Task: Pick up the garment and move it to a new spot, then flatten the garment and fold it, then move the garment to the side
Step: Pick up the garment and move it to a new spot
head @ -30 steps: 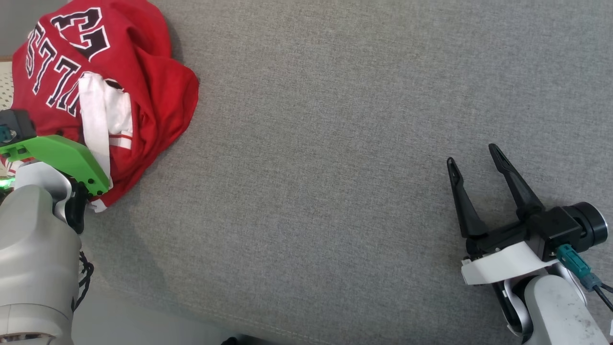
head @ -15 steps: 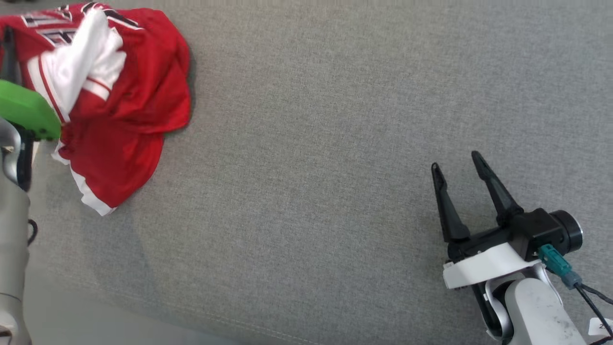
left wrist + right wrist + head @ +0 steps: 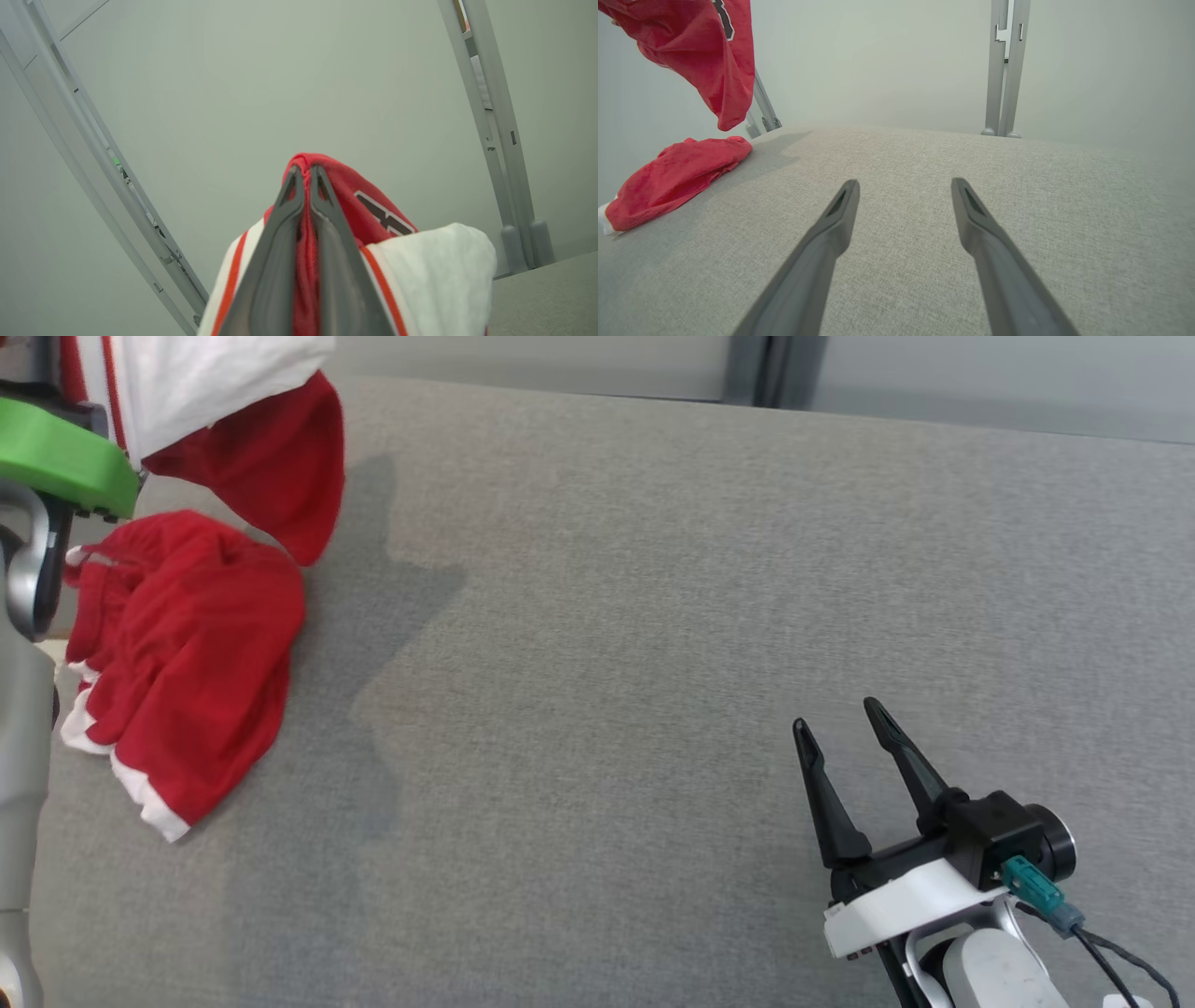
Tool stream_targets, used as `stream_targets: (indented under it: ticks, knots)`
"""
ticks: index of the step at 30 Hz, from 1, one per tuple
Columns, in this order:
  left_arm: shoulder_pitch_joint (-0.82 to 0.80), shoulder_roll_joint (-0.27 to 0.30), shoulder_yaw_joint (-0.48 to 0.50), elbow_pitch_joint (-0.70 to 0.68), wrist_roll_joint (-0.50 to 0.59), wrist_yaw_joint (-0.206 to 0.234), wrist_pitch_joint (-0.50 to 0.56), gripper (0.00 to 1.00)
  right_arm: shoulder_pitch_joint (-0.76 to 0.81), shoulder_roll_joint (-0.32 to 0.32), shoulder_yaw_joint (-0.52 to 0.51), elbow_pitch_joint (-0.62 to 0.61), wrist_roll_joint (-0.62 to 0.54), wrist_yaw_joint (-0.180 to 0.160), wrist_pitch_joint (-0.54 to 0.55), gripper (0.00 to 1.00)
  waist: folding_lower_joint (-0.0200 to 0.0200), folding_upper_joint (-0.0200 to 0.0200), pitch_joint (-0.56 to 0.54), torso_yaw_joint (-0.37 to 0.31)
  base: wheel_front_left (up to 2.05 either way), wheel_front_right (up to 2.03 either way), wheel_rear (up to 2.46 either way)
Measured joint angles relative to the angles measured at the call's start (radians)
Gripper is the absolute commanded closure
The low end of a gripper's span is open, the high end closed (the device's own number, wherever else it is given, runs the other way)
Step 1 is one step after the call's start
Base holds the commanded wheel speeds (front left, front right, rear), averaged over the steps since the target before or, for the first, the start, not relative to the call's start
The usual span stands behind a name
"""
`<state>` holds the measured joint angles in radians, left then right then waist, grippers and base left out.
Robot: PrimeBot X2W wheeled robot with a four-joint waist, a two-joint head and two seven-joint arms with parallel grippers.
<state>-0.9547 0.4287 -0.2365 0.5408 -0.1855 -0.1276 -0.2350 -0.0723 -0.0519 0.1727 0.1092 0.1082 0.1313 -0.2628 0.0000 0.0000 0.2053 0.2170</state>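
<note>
Left gripper (image 3: pixel 302 174) clamped on red jersey (image 3: pixel 346 190), its tail hanging above grey fabric surface (image 3: pixel 653 616). Right gripper (image 3: pixel 836 713) wide, holding nothing

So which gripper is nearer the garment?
Left. The left gripper is shut on the garment; the right gripper sits open, well apart to its right.

No words or numbers can be read. A piece of a black mark (image 3: pixel 384 218) with a white edge is seen on the red garment (image 3: pixel 348 184), but it is cut off and cannot be made out.
</note>
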Motion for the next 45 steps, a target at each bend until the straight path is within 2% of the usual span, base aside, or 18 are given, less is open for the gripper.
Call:
stream_targets:
  ticks: [10,16,23,30,31,32,33,38,45]
  knots:
    - [0.022,0.007,-0.105,-0.214,-0.112,-0.001,0.109,1.0,-0.002,0.002,0.021,-0.015,0.049,0.0,0.0,0.0,0.0,0.0,-0.053,-0.212,0.0,0.0,0.0]
    - [0.093,-0.034,-0.148,-0.248,-0.139,0.002,0.137,1.0,0.003,0.002,0.01,-0.019,0.061,0.0,0.0,0.0,0.0,0.0,-0.069,-0.348,0.0,0.0,0.0]
    - [0.258,-0.122,-0.23,-0.179,-0.161,0.012,0.112,1.0,0.007,0.002,-0.011,-0.024,0.078,0.0,0.0,0.0,0.0,0.0,-0.078,-0.482,0.0,0.0,0.0]
    - [0.355,-0.214,-0.297,0.005,-0.155,0.022,0.021,1.0,0.007,0.002,0.014,-0.029,0.103,0.0,0.0,0.0,0.0,0.0,-0.07,-0.562,0.0,0.0,0.0]
    - [0.365,-0.228,-0.298,0.032,-0.157,0.022,0.009,0.8,0.007,0.001,0.015,-0.028,0.102,0.0,0.0,0.0,0.0,0.0,-0.069,-0.567,0.0,0.0,0.0]
    - [0.376,-0.243,-0.299,0.059,-0.163,0.022,0.0,0.54,0.007,0.001,0.015,-0.028,0.102,0.0,0.0,0.0,0.0,0.0,-0.069,-0.568,0.0,0.0,0.0]
    - [0.386,-0.254,-0.302,0.079,-0.163,0.024,-0.007,0.0,0.007,0.001,0.016,-0.027,0.095,0.0,0.0,0.0,0.0,0.0,-0.07,-0.568,0.0,0.0,0.0]
    - [0.43,-0.311,-0.317,0.118,-0.156,0.026,-0.023,0.0,0.013,0.002,0.014,-0.03,0.083,0.0,0.0,0.0,0.0,0.0,-0.082,-0.544,0.0,0.0,0.0]
    - [0.566,-0.328,-0.253,-0.097,-0.108,0.071,-0.027,0.0,0.044,0.003,0.034,-0.018,0.078,0.0,0.0,0.0,0.0,0.0,-0.122,-0.485,0.0,0.0,0.0]
